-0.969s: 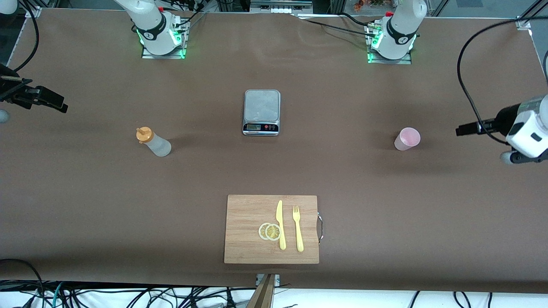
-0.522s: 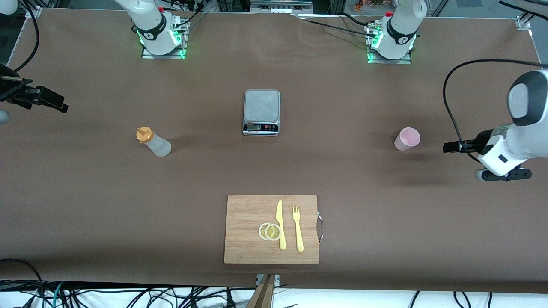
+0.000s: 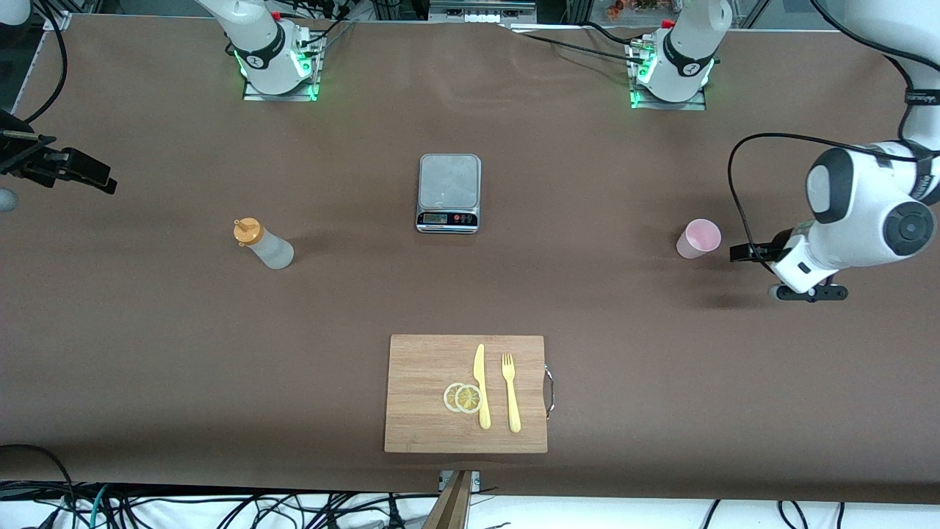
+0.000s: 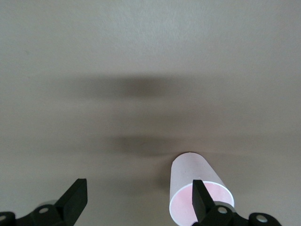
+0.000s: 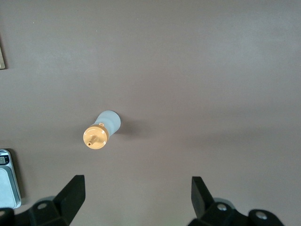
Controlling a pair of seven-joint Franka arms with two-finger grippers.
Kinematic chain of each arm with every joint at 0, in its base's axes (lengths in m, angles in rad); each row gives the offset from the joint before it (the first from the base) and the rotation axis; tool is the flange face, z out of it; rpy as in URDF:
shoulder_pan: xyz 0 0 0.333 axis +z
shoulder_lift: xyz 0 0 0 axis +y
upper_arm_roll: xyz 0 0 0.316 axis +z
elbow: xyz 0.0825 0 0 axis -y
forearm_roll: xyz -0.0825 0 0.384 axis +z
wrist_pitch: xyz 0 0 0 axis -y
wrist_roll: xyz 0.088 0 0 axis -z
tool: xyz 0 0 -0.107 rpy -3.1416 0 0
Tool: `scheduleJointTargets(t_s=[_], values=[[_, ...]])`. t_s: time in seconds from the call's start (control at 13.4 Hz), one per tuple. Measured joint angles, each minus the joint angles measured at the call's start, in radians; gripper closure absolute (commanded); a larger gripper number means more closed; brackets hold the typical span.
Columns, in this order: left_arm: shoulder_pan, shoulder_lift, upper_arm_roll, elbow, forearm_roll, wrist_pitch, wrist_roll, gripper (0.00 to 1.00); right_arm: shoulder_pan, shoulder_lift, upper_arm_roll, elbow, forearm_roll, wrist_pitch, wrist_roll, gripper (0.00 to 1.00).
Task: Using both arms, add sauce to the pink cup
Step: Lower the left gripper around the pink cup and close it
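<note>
The pink cup stands upright toward the left arm's end of the table. My left gripper is low and close beside it on that end, open. In the left wrist view the cup shows past one finger, not between the two, and the gap of the left gripper holds only bare table. The sauce bottle, frosted with an orange cap, stands toward the right arm's end. My right gripper waits open near that table end, and from the right wrist the bottle is well off from the right gripper.
A grey kitchen scale sits mid-table, its corner also in the right wrist view. Nearer the front camera lies a wooden cutting board with a yellow knife, a yellow fork and two lemon slices.
The left arm has swung in from the table's end and come down, bringing its gripper close beside the pink cup. The right arm, bottle and cup have not moved.
</note>
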Motion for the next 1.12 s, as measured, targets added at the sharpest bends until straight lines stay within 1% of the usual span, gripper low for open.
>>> scheduleJointTargets(t_s=[0.22, 0.37, 0.52, 0.97, 1.12], values=[[-0.009, -0.021, -0.001, -0.111, 0.0, 0.111, 0.0, 0.04, 0.0, 0.0, 0.0, 0.0, 0.0, 0.0, 0.0, 0.0], [-0.015, -0.031, -0.002, -0.146, 0.0, 0.143, 0.0, 0.09, 0.0, 0.0, 0.0, 0.0, 0.0, 0.0, 0.0, 0.0], [-0.021, -0.041, -0.002, -0.157, 0.0, 0.148, 0.0, 0.16, 0.0, 0.0, 0.0, 0.0, 0.0, 0.0, 0.0, 0.0], [-0.048, -0.043, -0.002, -0.171, 0.0, 0.162, 0.001, 0.28, 0.0, 0.0, 0.0, 0.0, 0.0, 0.0, 0.0, 0.0], [-0.051, -0.044, -0.002, -0.172, 0.0, 0.169, 0.001, 0.35, 0.0, 0.0, 0.0, 0.0, 0.0, 0.0, 0.0, 0.0]])
